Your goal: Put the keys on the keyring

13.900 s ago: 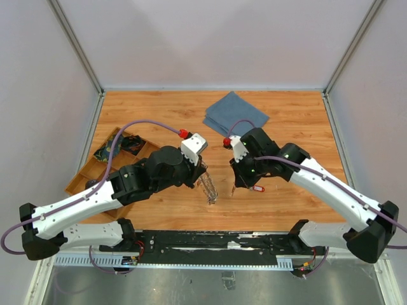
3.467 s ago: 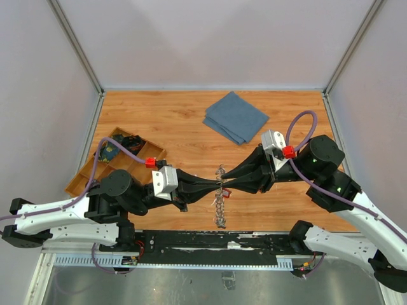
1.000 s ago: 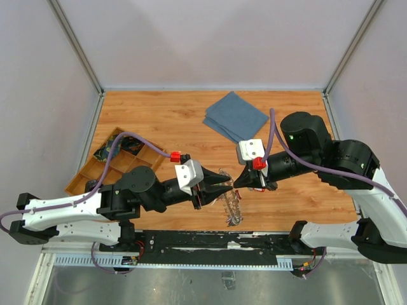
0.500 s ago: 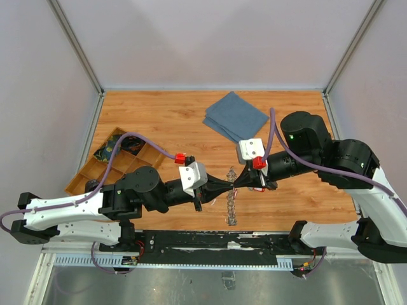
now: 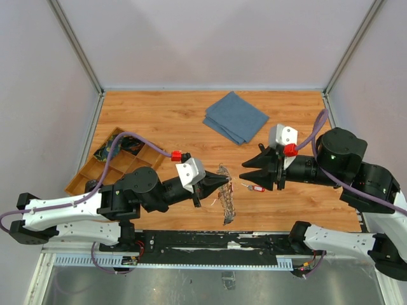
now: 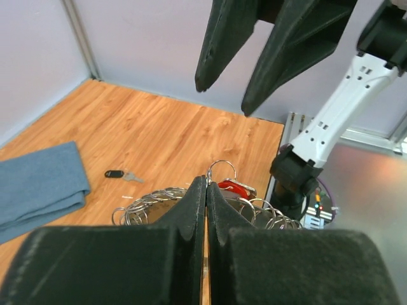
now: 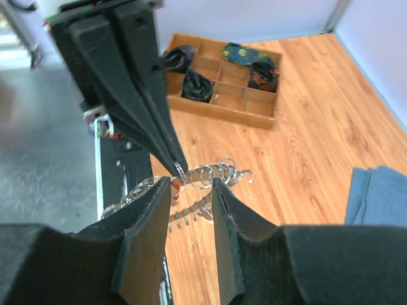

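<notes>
The keyring (image 5: 225,198), a jagged chain of small silvery rings, hangs from my left gripper (image 5: 226,180), which is shut on one small ring (image 6: 221,169) of it. In the right wrist view the keyring (image 7: 213,173) droops just past my open right gripper (image 7: 191,185), and the left fingers (image 7: 143,101) pinch its top. In the top view my right gripper (image 5: 249,165) stands open a short way right of the keyring, touching nothing. A red-tagged key (image 5: 255,187) lies on the table below it. A black-headed key (image 6: 118,173) lies on the wood further off.
A wooden compartment tray (image 5: 108,166) with dark items sits at the left. A folded blue cloth (image 5: 236,117) lies at the back centre. The black rail (image 5: 210,240) runs along the table's near edge.
My left gripper has shut on the keyring. My right gripper has let go of it, opened and drawn back to the right. The chain now hangs from the left fingers alone.
</notes>
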Controlling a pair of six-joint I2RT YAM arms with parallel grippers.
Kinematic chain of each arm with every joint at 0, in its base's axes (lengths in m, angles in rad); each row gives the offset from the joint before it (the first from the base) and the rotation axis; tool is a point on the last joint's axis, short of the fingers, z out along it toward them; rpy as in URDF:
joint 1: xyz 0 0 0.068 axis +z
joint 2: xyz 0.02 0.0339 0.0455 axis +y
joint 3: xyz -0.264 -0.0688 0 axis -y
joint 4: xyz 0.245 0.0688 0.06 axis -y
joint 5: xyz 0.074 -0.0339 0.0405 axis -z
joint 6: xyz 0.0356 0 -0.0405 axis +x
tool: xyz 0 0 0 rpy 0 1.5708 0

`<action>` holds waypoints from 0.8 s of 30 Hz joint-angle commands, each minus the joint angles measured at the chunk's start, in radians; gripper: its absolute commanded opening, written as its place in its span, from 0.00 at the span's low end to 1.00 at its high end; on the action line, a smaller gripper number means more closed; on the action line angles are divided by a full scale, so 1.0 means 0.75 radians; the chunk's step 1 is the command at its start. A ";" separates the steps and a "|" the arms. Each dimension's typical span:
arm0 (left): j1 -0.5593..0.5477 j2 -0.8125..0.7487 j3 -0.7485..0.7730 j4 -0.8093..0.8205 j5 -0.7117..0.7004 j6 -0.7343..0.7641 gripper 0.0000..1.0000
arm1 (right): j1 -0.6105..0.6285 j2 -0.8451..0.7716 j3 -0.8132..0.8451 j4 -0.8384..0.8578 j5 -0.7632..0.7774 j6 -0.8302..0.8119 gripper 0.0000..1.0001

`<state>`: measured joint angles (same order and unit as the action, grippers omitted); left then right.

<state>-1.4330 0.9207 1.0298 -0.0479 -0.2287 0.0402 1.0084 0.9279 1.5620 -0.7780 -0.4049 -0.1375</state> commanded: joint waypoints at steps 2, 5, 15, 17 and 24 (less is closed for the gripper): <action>-0.010 -0.035 -0.010 0.100 -0.156 -0.006 0.00 | 0.014 -0.082 -0.145 0.243 0.302 0.506 0.33; -0.010 -0.027 -0.017 0.101 -0.188 0.009 0.01 | 0.014 -0.084 -0.177 0.228 0.328 0.649 0.35; -0.010 -0.057 -0.049 0.143 -0.218 0.034 0.01 | 0.011 -0.031 -0.238 0.200 0.332 0.889 0.37; -0.009 -0.068 -0.054 0.144 -0.215 0.038 0.01 | 0.010 -0.018 -0.241 0.203 0.317 0.904 0.36; -0.010 -0.086 -0.064 0.145 -0.213 0.039 0.01 | 0.008 0.001 -0.245 0.203 0.293 0.915 0.31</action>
<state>-1.4330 0.8841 0.9859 -0.0265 -0.3733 0.0605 1.0084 0.9367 1.3861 -0.6407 -0.1833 0.5091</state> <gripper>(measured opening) 0.013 0.320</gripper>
